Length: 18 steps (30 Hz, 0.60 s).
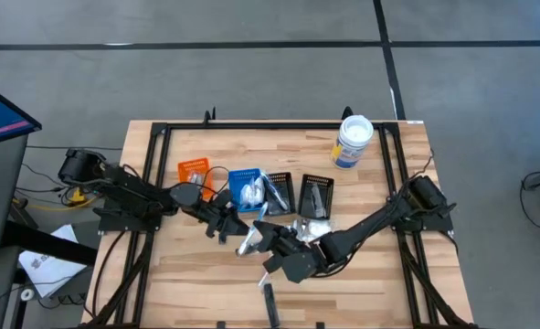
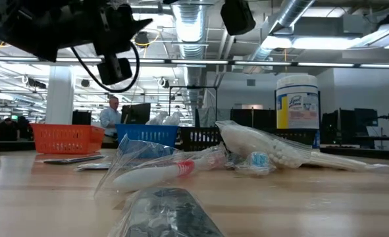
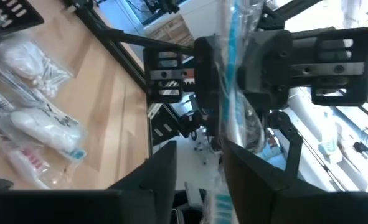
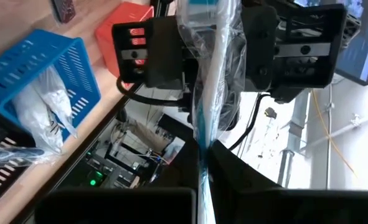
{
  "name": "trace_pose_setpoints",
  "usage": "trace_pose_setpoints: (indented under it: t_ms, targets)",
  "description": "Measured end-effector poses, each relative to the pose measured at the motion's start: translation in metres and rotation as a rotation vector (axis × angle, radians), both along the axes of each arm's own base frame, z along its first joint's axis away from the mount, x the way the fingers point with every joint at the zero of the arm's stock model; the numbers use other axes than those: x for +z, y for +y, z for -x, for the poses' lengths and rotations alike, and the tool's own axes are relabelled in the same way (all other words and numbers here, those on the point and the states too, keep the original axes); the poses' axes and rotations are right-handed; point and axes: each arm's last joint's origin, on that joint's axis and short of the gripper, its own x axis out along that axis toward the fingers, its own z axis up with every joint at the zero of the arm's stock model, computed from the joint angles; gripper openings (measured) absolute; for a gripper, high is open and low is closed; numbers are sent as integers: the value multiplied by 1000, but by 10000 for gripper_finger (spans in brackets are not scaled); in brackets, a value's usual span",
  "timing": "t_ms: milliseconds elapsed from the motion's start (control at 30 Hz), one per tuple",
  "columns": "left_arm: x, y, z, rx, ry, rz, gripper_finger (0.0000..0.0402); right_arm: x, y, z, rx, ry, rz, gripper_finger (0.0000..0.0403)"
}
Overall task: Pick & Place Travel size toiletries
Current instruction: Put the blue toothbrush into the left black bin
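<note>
Two grippers meet above the middle of the wooden table [image 1: 206,292], only the right one gripping one clear-wrapped stick with blue [image 4: 210,81]; the left gripper [image 1: 231,222] has its fingers partly open by the wrapper at one end, while the right gripper [image 1: 260,239] pinches the other end with its fingers fully together. Behind them stands a row of small bins: an orange bin [image 1: 195,172] at the left, whose contents cannot be made out from above; a blue bin [image 1: 247,187] holding white crinkly packets [image 1: 248,192]; and two black bins [image 1: 317,196] side by side, the one next to the blue bin holding a clear-wrapped item, the other a silvery packet. More travel size toiletries [image 2: 247,153] lie loose on the tabletop just in front of the black bins, among them a bag of cotton swabs [image 2: 273,150] and a clear-wrapped stick with red [image 2: 161,172]. A white tub with a blue label [image 1: 353,141] stands upright near the far right corner, well apart from the bins
</note>
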Motion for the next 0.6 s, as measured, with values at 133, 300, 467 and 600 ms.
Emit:
trace_pose_setpoints:
  t_ms: [133,300,467,600]
  targets:
    - [2,-1,-3,-6,-11,-20,169,1,2,1,2,-6,-4,5]
    - [8,-1,-2,-9,-49,-21,215,1,9,5,11,-12,-2,5]
    - [10,-1,-2,-21,-62,-18,241,1,13,7,21,-10,-1,5]
    - [12,-2,-3,-29,-72,-17,241,1,1,1,-6,-15,-5,5]
